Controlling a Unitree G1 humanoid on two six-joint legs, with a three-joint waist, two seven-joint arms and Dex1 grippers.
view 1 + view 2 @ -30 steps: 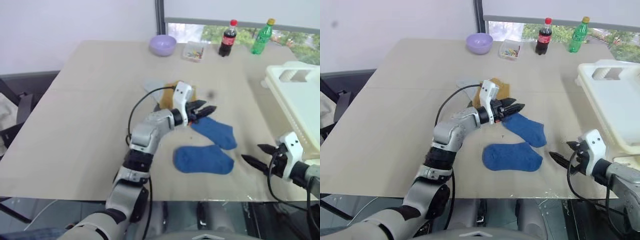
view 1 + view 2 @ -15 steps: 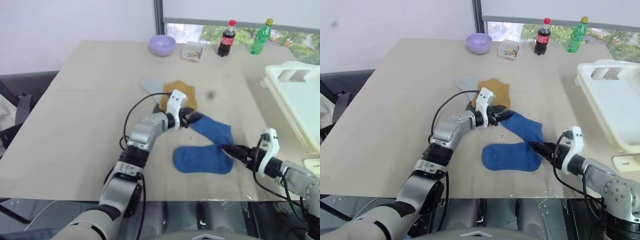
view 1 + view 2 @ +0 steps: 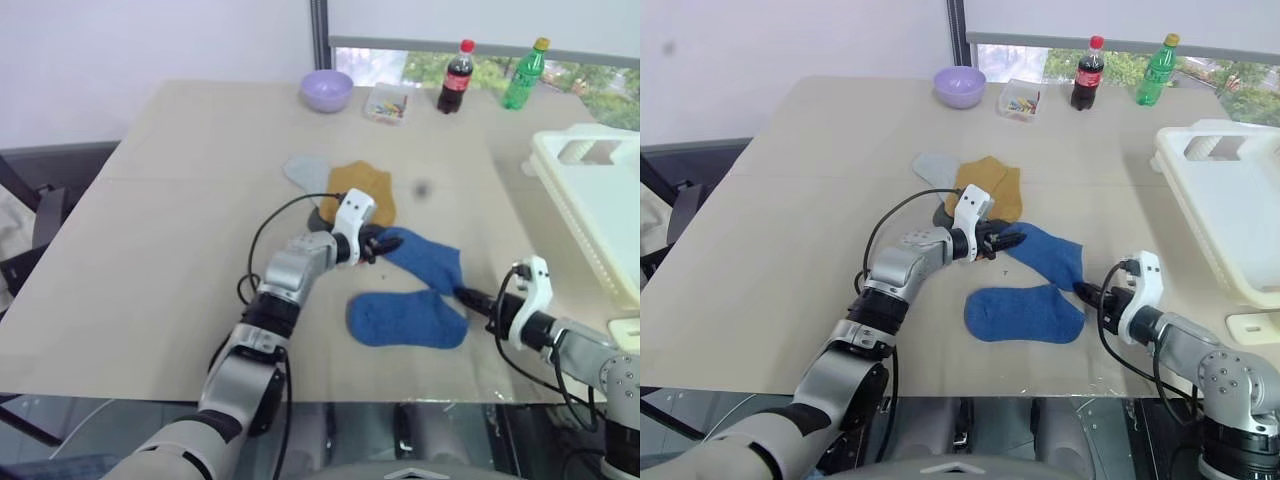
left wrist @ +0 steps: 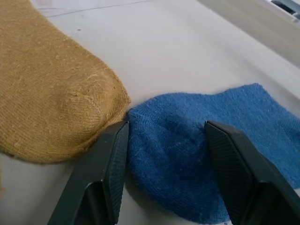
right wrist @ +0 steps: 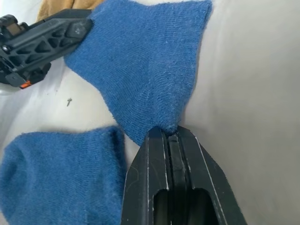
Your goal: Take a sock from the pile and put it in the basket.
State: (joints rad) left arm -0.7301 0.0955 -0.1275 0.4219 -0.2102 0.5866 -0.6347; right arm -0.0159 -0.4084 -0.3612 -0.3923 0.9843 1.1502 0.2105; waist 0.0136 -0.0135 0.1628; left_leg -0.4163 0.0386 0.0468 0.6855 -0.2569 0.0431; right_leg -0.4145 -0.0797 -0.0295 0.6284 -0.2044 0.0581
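two grippers are working one blue sock (image 3: 425,258) beside the pile (image 3: 345,190): the left gripper (image 4: 166,140) is straddling its toe, part open; the right gripper (image 5: 168,140) is pinching its heel edge, closed, probably for lifting toward the basket (image 3: 600,215), well apart.

No legible text, numbers or signs; cola bottle (image 3: 458,76) red label too small to read; green bottle (image 3: 525,73) likewise
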